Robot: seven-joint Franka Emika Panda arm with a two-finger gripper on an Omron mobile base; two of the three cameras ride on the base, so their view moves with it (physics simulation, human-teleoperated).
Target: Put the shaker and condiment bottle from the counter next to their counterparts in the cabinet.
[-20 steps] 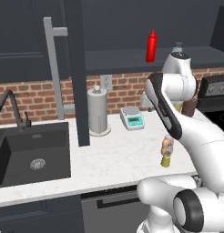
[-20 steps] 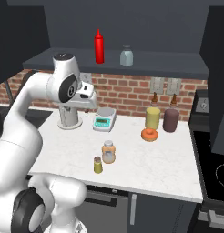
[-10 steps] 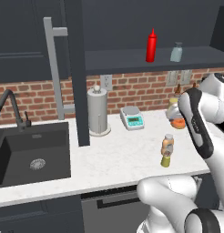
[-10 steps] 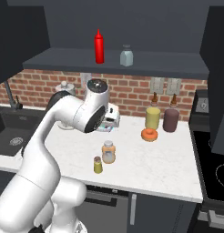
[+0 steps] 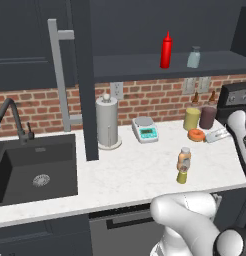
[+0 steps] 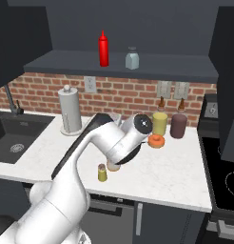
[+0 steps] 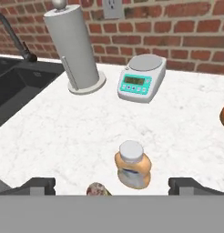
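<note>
The orange-tan condiment bottle (image 5: 184,159) (image 7: 132,166) with a pale cap stands on the white marble counter (image 5: 135,170) (image 7: 63,132). The small yellow-green shaker (image 5: 181,176) (image 6: 102,172) sits just in front of it; its dark cap (image 7: 98,189) peeks up at the bottom of the hand view. My gripper (image 7: 112,185) is open, its tips wide apart on either side of both, a little short of them. In the right base view my arm hides most of the bottle (image 6: 112,167). The red squeeze bottle (image 5: 166,50) (image 6: 103,49) and pale shaker (image 5: 194,57) (image 6: 132,59) stand on the cabinet shelf (image 5: 135,67) (image 6: 71,64).
A paper towel holder (image 5: 107,122) (image 7: 75,50) and a small scale (image 5: 145,129) (image 7: 141,77) stand by the brick wall. A yellow canister (image 5: 191,119), a dark canister (image 5: 207,117) and a doughnut (image 5: 196,135) sit at the right. The sink (image 5: 35,170) lies at the left, and the open cabinet door (image 5: 57,75) hangs above it.
My arm has swung to the right and down from in front of the shelf to just above the counter, by the bottle and shaker. Nothing on the counter or shelf has moved.
</note>
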